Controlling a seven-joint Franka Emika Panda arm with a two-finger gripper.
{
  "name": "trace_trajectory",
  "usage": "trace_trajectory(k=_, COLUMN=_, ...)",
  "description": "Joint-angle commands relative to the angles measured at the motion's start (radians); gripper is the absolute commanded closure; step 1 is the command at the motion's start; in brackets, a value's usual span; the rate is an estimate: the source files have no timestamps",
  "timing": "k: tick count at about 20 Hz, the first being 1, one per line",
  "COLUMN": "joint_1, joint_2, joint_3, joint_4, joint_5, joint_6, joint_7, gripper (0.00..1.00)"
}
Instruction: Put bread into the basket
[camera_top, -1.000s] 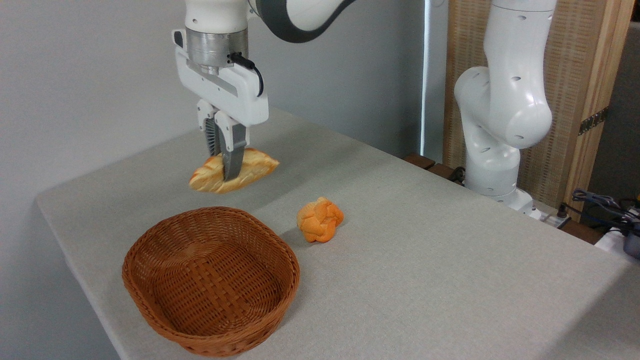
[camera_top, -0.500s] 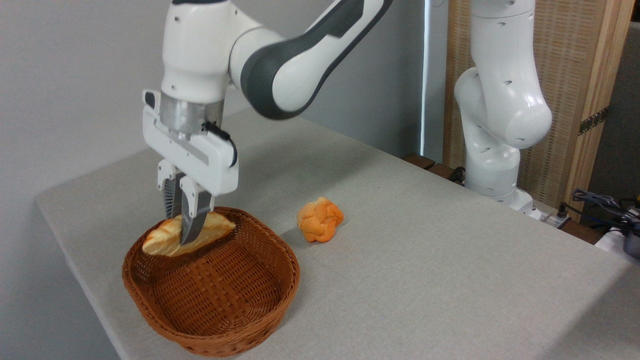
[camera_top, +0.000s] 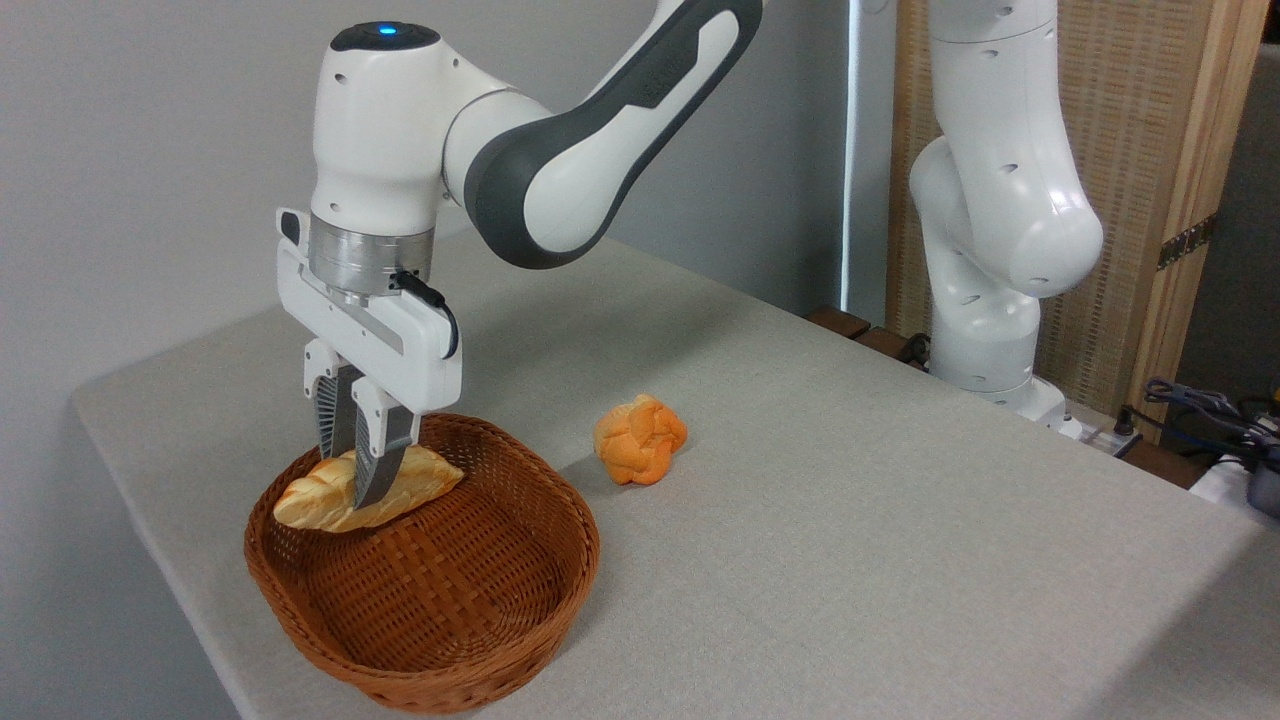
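The bread, a long golden-brown loaf with pale scored ridges, rests in the far left part of the basket. My gripper points straight down and is partly open around the loaf's middle, letting it go. The loaf lies with its left tip close to the basket's left rim. The basket is oval, reddish-brown wicker, with nothing else lying in it.
A round knotted orange bun lies on the grey table to the right of the basket. The arm's white base stands at the table's far right edge, with cables beyond it. The table's left edge runs close to the left of the basket.
The gripper has carried the bread from high behind the basket down and leftward to the basket's far left rim. In the last half second it sank only slightly lower.
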Motion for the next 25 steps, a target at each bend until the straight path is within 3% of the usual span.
trace_trajectory(k=1, joint_1=-0.004, joint_2=-0.004, joint_3=0.002, joint_4=0.012, joint_5=-0.017, joint_6=0.001, joint_7=-0.01, gripper=0.0)
trace_trajectory(k=8, joint_1=-0.003, joint_2=-0.049, joint_3=0.005, joint_4=0.01, joint_5=-0.015, joint_6=-0.017, joint_7=-0.01, gripper=0.0)
trace_trajectory(k=12, joint_1=0.005, joint_2=-0.128, joint_3=0.017, joint_4=0.012, joint_5=0.0, joint_6=-0.146, joint_7=-0.007, gripper=0.0)
trace_trajectory(k=16, joint_1=0.006, joint_2=-0.201, joint_3=0.045, joint_4=0.012, joint_5=0.067, joint_6=-0.305, joint_7=-0.012, gripper=0.0)
trace_trajectory(k=19, joint_1=0.006, joint_2=-0.248, joint_3=0.051, joint_4=0.012, joint_5=0.161, joint_6=-0.425, joint_7=-0.009, gripper=0.0)
trace_trajectory(k=21, joint_1=0.006, joint_2=-0.271, joint_3=0.087, joint_4=0.012, joint_5=0.167, joint_6=-0.489, joint_7=-0.001, gripper=0.0)
trace_trajectory(k=25, joint_1=0.006, joint_2=-0.282, joint_3=0.109, joint_4=0.012, joint_5=0.166, joint_6=-0.502, joint_7=0.002, gripper=0.0)
